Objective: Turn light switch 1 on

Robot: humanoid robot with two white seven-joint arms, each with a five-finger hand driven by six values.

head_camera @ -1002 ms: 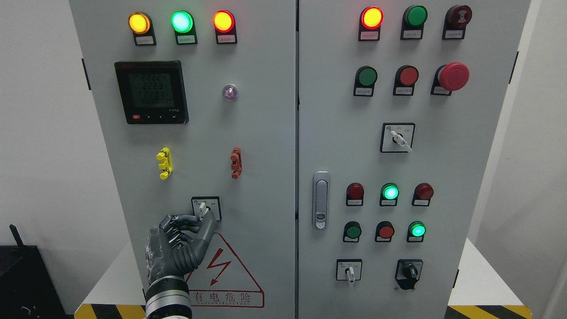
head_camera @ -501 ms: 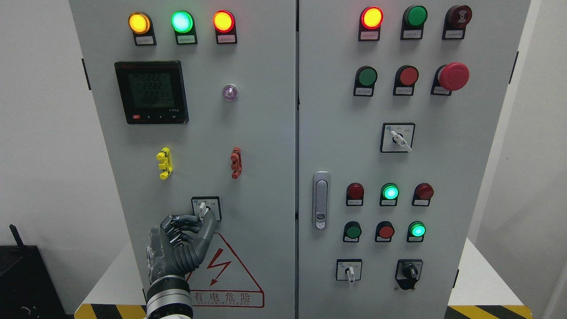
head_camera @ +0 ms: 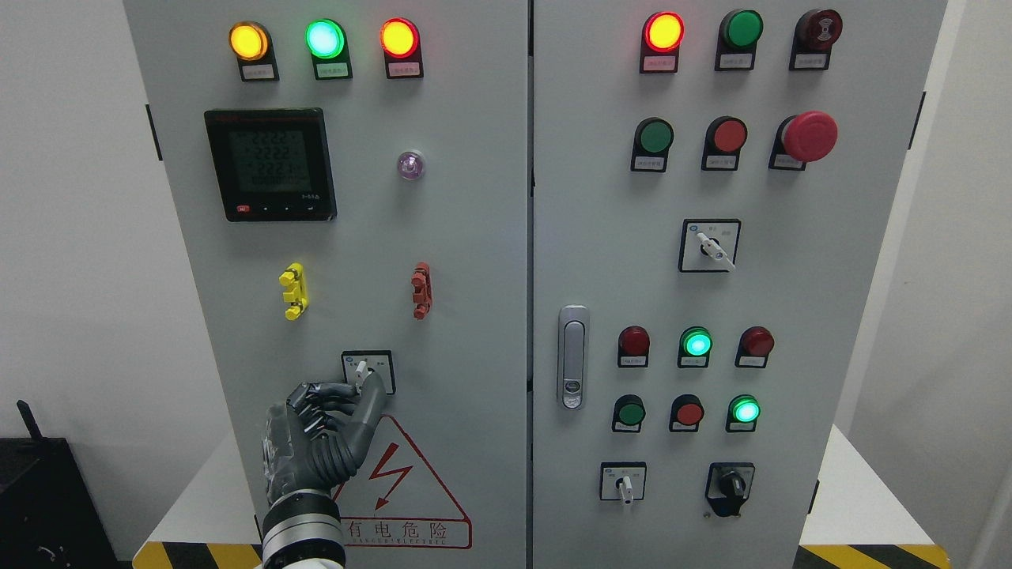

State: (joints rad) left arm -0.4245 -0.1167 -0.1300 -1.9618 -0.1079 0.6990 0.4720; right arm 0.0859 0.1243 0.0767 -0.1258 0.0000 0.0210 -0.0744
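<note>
Presently, left hand (head_camera: 320, 431) pinches switch (head_camera: 363, 371) lever w/ thumb & forefinger; should keep pinch snug, rotate about knob axis, avoid slipping.

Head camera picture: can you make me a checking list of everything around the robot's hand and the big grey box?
Surface: grey cabinet with two doors.
Job's things: small white switch low on the left door, handle pointing roughly up.
Clutter: nothing seen.
Grippers: left hand fingers curled around the switch handle; right hand not in view.
Cables: nothing seen.
Surroundings: lit yellow lamp, green lamp, meter screen, red mushroom button, door handle, lightning warning sign, white walls.
</note>
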